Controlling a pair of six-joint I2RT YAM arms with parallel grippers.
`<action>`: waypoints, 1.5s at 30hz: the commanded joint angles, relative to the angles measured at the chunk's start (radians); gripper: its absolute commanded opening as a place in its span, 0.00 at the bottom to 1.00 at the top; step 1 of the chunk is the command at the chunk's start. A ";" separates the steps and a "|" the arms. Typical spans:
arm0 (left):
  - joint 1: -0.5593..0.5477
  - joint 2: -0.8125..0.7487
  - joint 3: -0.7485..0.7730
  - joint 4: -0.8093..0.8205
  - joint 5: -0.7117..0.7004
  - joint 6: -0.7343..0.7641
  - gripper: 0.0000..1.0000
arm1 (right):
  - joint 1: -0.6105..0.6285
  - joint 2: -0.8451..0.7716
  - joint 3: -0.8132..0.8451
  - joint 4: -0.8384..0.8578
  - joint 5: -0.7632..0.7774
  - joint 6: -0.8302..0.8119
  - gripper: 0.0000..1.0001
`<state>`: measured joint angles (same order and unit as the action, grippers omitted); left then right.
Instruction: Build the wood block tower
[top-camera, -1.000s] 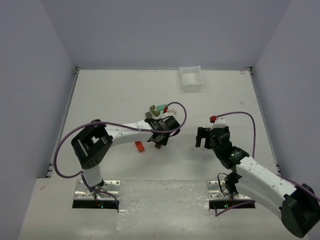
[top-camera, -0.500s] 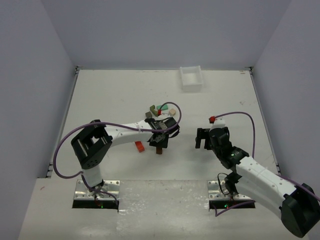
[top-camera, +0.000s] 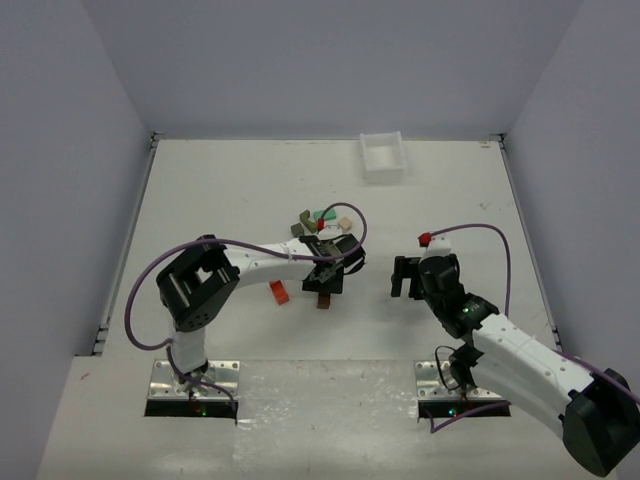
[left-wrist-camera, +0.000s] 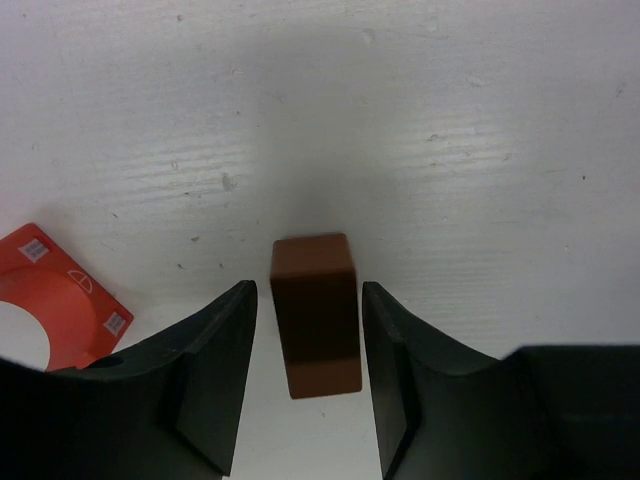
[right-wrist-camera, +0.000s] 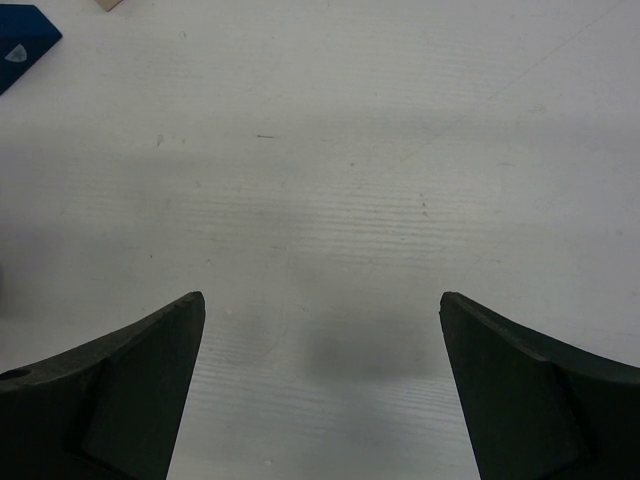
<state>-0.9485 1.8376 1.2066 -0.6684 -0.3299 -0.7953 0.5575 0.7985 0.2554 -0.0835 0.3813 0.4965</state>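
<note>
On the white table (top-camera: 220, 200), the left tool (left-wrist-camera: 308, 292) straddles a brown block (left-wrist-camera: 315, 320), jaws slightly clear of its sides; the right tool (right-wrist-camera: 322, 300) gapes wide.

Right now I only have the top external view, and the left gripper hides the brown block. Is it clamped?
Observer: Not clamped. In the left wrist view the left gripper straddles the brown block, but a strip of table shows between the block and one finger.
Operator: The red-orange block beside it, what shape?
Observer: The red-orange block has a round cut-out, with small stickers on its face.
Operator: And the right gripper?
Observer: The right gripper is wide open, only table inside its jaws; a blue block sits at that view's corner.
</note>
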 joint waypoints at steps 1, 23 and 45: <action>-0.005 0.009 0.044 -0.002 -0.041 -0.039 0.47 | -0.001 0.008 0.029 0.021 0.007 0.001 0.99; 0.058 -0.164 0.009 0.067 -0.126 0.006 0.97 | -0.002 0.037 0.039 0.019 -0.002 0.001 0.99; 0.440 0.065 0.246 0.270 0.043 0.390 1.00 | -0.001 0.101 0.067 0.017 0.018 -0.012 0.99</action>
<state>-0.5218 1.8295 1.3603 -0.4333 -0.3267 -0.5284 0.5575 0.8915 0.2728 -0.0849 0.3744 0.4955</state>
